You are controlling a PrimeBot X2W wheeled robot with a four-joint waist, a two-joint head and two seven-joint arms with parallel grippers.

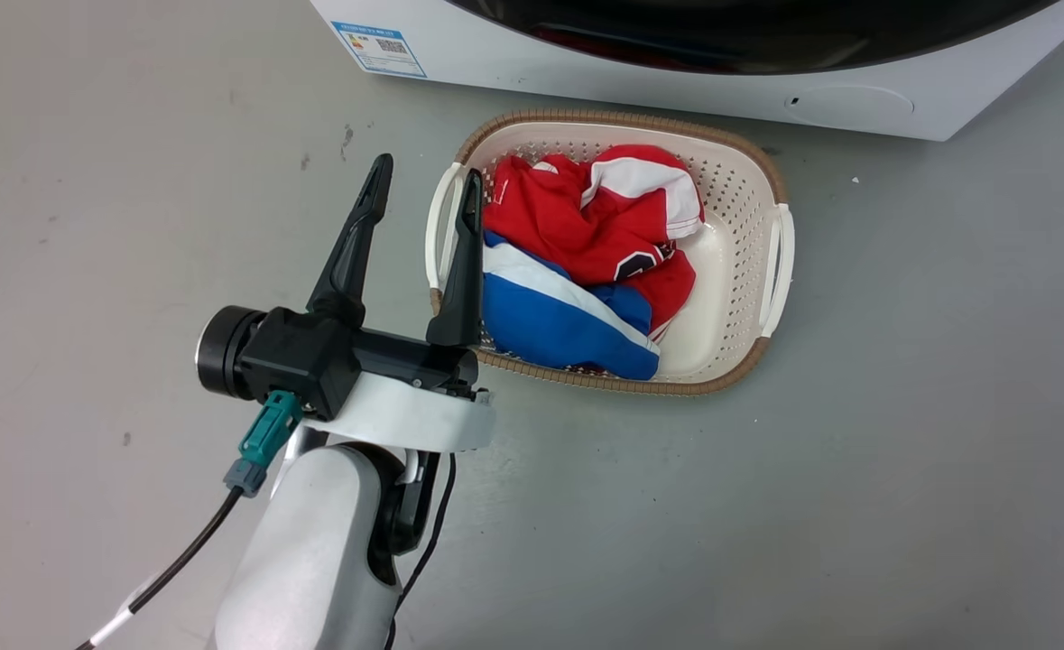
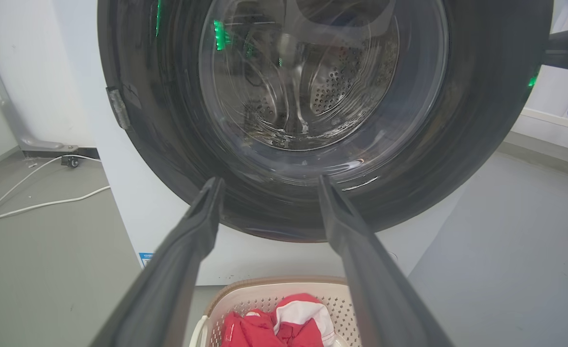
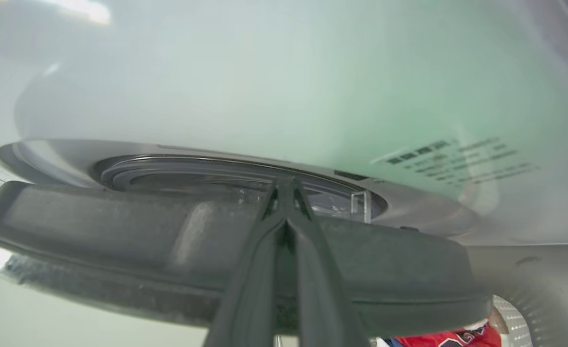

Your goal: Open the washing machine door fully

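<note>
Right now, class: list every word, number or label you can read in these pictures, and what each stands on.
No text reads clearly.
Blue label, with a QR code, on the washing machine lower corner: too small to read.
Printed lines on its white front, right wrist view: blurred.
Dark mark on the red garment: folded, unreadable.

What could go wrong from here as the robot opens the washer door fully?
1. The right gripper, jaws shut, seems only hooked behind the edge of the door; it may slip off.
2. The left gripper, jaws open, hangs facing the door by the basket; the swinging door might strike it.
</note>
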